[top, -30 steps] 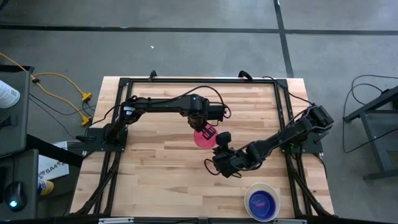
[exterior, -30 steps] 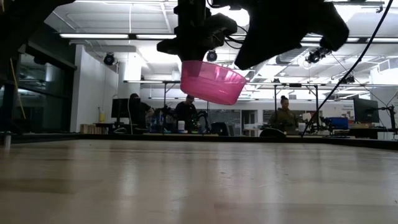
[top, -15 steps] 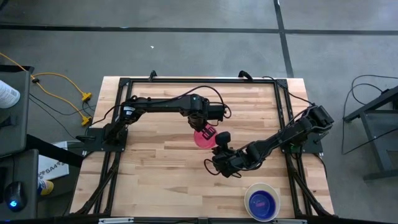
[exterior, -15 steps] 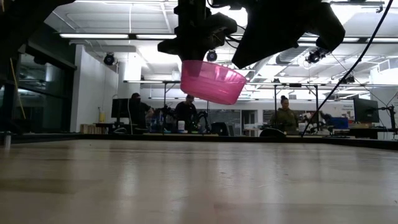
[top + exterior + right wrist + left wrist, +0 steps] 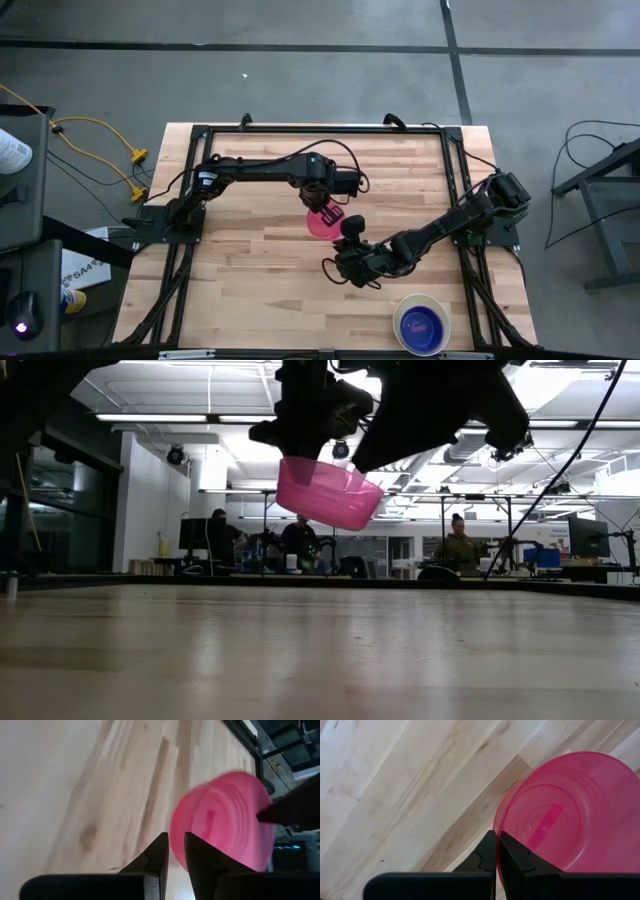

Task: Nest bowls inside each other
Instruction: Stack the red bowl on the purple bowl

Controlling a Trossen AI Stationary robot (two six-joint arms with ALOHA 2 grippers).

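Fingers of the left gripper (image 5: 498, 851) are pinched tight on the rim of the pinkish-red bowl (image 5: 324, 223), which hangs tilted in the air above the middle of the table (image 5: 250, 280), clear of the wood in the low view. Just beside it, the right gripper (image 5: 172, 851) holds its fingers a narrow slit apart, empty, pointed at the same bowl; whether it touches the bowl I cannot tell. Further out, near the table's front right corner, the blue bowl (image 5: 421, 324) already sits inside the white bowl (image 5: 403, 310). So nesting looks begun, with the pink one not yet added. No yellow or purple bowl is in sight.
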